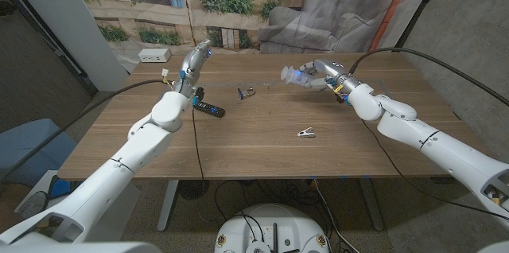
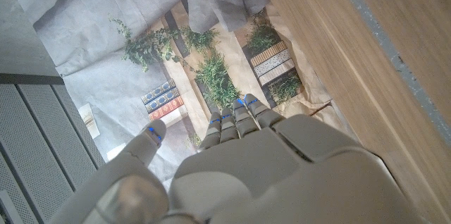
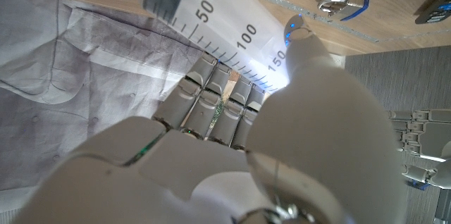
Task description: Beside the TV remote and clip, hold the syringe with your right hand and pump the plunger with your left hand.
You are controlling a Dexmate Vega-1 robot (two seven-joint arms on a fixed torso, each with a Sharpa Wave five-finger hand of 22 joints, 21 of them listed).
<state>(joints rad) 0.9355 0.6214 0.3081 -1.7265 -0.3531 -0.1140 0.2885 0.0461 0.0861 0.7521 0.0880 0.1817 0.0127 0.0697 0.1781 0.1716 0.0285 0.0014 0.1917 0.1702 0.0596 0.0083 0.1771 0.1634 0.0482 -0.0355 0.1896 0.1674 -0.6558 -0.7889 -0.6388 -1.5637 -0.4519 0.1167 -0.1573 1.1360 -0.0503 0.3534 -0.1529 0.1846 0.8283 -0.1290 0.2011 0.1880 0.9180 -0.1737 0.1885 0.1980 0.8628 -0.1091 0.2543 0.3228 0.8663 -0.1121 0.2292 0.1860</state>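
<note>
Right hand (image 1: pixel 318 75) is up over the far right part of the wooden table (image 1: pixel 262 145), wrapped around the syringe (image 1: pixel 293 75). Barrel is clear with printed graduations; right wrist view reads 50, 100, 150 on the barrel (image 3: pixel 218 23), thumb on one side, fingers (image 3: pixel 211 101) curled against the other. The syringe's free end points left, toward table centre. Can't tell from these frames how far the plunger is out.

Left hand (image 1: pixel 193 60) is raised over the far left of the table, holding nothing. Left wrist view shows its fingers (image 2: pixel 236 118) extended close together, thumb set apart from them. It is well apart from the syringe.

TV remote (image 1: pixel 208 108) lies on the table just near of the left hand, beside the left forearm. Padlock (image 1: pixel 246 91), metal with a blue part, lies between the two hands, slightly far of the remote; also seen in right wrist view (image 3: pixel 343 2). A small metal clip (image 1: pixel 306 133) lies nearer, right of centre.

White power strip (image 1: pixel 154 55) sits at the far left table corner.
</note>
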